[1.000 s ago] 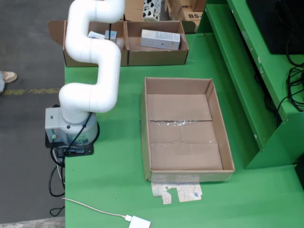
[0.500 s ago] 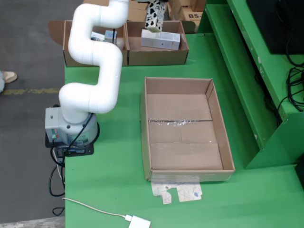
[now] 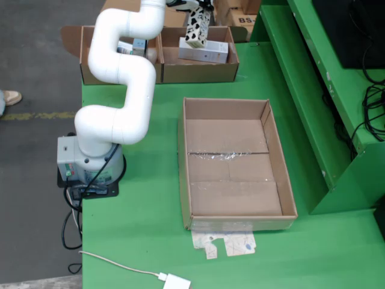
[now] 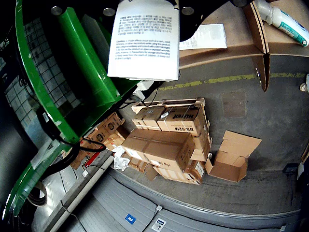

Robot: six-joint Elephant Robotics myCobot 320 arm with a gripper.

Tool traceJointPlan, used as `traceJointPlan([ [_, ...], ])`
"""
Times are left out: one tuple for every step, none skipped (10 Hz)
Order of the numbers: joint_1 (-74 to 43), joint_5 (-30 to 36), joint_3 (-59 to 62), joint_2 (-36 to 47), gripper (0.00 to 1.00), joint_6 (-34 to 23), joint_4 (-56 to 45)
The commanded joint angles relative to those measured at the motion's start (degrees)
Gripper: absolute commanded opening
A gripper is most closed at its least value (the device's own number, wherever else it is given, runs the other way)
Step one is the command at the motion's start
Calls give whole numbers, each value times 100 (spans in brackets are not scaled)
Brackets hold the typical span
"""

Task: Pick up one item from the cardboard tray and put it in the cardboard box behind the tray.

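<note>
Carton held up over the far boxes

From above, the white arm reaches to the far edge, its gripper holding a spotted carton above the right-hand far cardboard box, where a pale flat pack lies. The large cardboard tray sits nearer. In the gripper-mounted view, the carton's printed white face hangs clamped at top, stacked cartons on the floor beyond.

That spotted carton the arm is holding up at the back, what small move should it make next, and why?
Probably lower it a little, then let go. In the view from above, the gripper carries the spotted carton over the right-hand cardboard box, where a white carton already lies. The big tray in front holds nothing. The carton hangs above the box, so dropping it from there might be rough.
</note>
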Motion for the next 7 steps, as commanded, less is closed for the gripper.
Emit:
traceJointPlan([
  [33, -57, 175, 195, 0, 2, 78],
  [22, -58, 175, 192, 0, 1, 78],
  [6, -60, 175, 178, 0, 1, 77],
  [-8, -58, 175, 162, 0, 1, 77],
  [-1, -59, 175, 151, 0, 1, 77],
  [-3, -57, 175, 146, 0, 1, 78],
  [-26, -60, 175, 132, 0, 1, 77],
])
